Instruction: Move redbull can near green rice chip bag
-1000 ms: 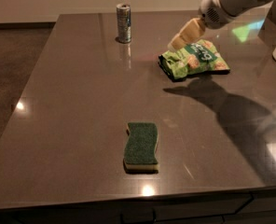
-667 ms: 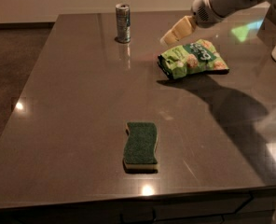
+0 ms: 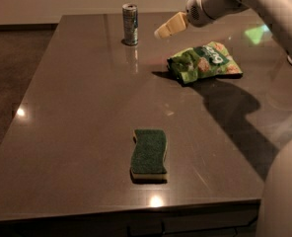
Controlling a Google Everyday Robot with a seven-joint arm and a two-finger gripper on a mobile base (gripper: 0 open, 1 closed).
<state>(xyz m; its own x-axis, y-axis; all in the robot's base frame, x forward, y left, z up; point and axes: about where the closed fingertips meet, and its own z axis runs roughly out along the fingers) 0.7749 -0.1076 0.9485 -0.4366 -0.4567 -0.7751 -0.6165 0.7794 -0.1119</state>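
Dark, glossy bench (image 3: 77,132) carries everything. A slim silver-grey redbull can (image 3: 130,24) stands upright near its far edge. A crinkled green rice chip bag (image 3: 205,62) lies right of the can, well apart. The cream end effector (image 3: 162,32) hovers just right of the can, not touching it; whether it is open or closed I cannot tell. The can is probably light, rigid, slick and easily tipped, so grasp it mid-body.
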